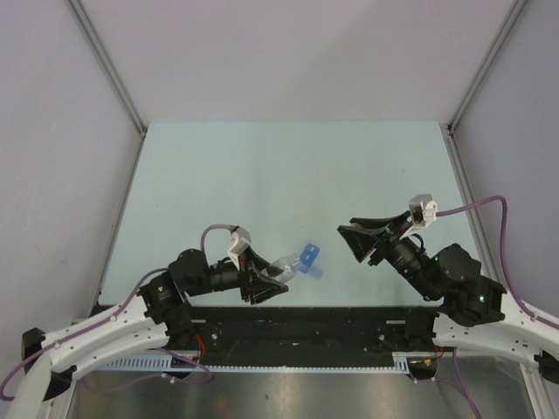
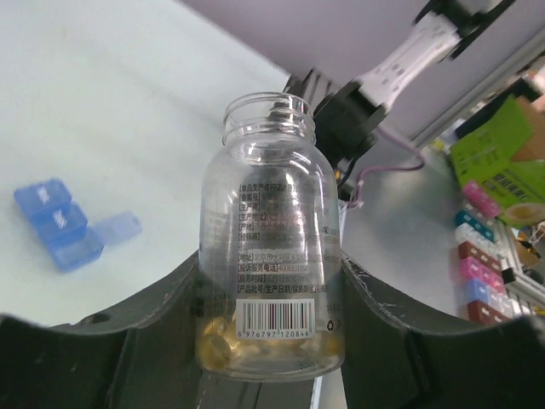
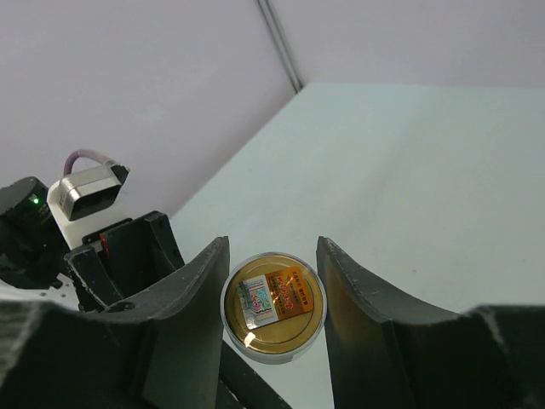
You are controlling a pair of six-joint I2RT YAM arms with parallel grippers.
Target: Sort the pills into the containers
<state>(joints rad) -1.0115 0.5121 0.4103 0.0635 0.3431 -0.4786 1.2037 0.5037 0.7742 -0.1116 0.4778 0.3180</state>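
My left gripper (image 2: 271,294) is shut on a clear, uncapped bottle (image 2: 271,213) with a printed label. Yellow pills (image 2: 223,336) lie at the bottle's bottom, down between the fingers. From above, the left gripper (image 1: 266,285) holds the bottle (image 1: 282,267) over the table, its mouth pointing at the containers (image 1: 309,257). This blue three-compartment pill box (image 2: 56,226) lies to the right of the bottle with one lid flipped open. My right gripper (image 3: 272,277) is shut on the bottle's gold cap (image 3: 273,307), raised off the table at the right (image 1: 360,242).
The right arm (image 2: 353,115) shows behind the bottle's mouth in the left wrist view. Coloured boxes (image 2: 498,162) stand beyond the table's front edge. The left arm's camera housing (image 3: 85,189) is visible from the right wrist. White walls enclose the pale green table (image 1: 288,175).
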